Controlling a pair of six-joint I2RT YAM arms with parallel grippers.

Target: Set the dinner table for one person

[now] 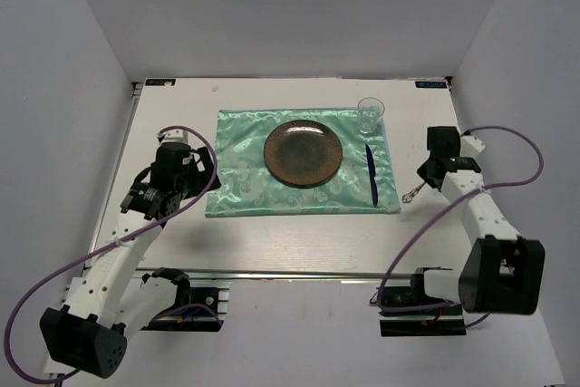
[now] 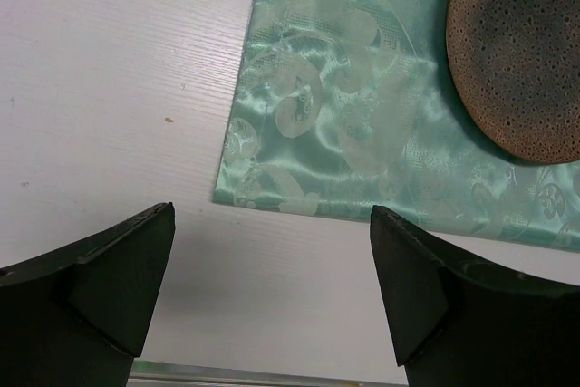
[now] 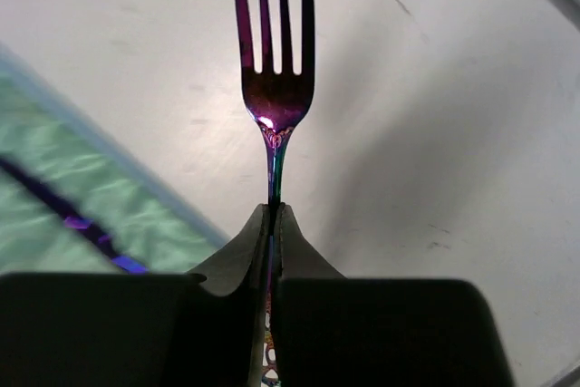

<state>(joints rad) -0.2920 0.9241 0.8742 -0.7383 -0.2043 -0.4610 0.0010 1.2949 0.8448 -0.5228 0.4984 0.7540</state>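
Dinner table (image 1: 272,242) lies long axis left-right, apparently; right hand (image 3: 274,210) pinches fork (image 3: 276,101)

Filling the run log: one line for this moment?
left gripper: open, over table by mat | right gripper: shut on fork, beside mat | plate, glass on mat

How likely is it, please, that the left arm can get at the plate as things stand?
Probably yes: the left gripper is open and empty beside the mat, with only bare cloth between it and the plate.
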